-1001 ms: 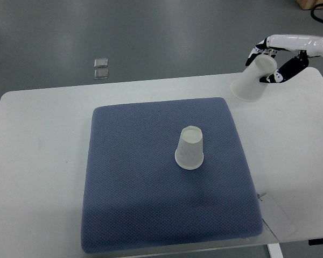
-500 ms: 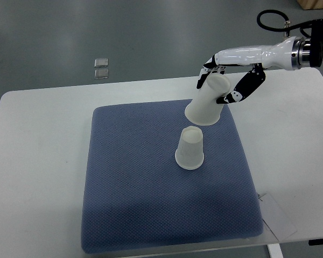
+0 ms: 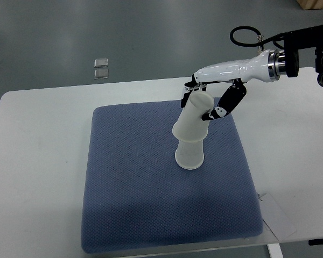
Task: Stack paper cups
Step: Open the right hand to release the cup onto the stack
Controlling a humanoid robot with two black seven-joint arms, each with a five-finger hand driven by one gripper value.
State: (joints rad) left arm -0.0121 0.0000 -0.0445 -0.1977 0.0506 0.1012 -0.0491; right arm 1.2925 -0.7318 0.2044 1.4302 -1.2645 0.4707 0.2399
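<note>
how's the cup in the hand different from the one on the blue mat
The held cup is tilted, its closed end leaning up to the right; the cup on the mat stands straight. The right hand grips the held cup near its closed end, while nothing grips the cup on the mat. The held cup's open end covers the top of the lower one. Both are white, upside-down paper cups.

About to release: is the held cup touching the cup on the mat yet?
Cannot tell. In the top view the held cup overlaps the standing cup, tilted, hiding any gap; the right hand grips it.
</note>
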